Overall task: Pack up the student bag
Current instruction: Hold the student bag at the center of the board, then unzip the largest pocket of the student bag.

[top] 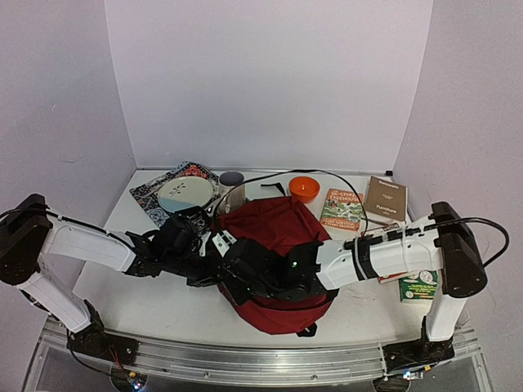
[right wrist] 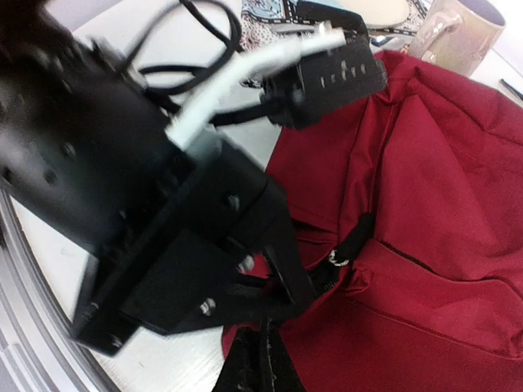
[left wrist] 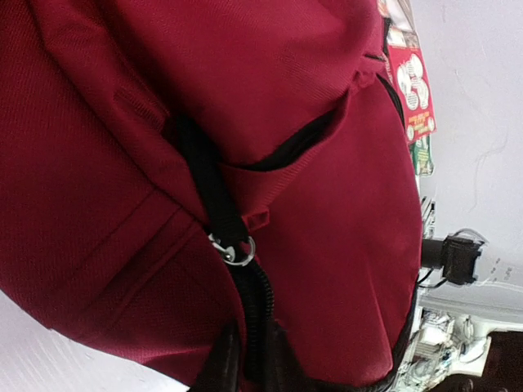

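The student bag is dark red and lies in the middle of the table. It fills the left wrist view and shows in the right wrist view. A black zip with a metal ring pull and a black pull strap runs down its side; the ring also shows in the right wrist view. My left gripper is shut on the zip seam just below the ring, at the bag's left edge. My right gripper reaches across the bag, jaws together on the bag's edge beside the left gripper.
Behind the bag are a plate on a patterned book, a mug, an orange bowl, a green and orange book and a brown book. A green box stands by the right arm. A black cable arcs over the back.
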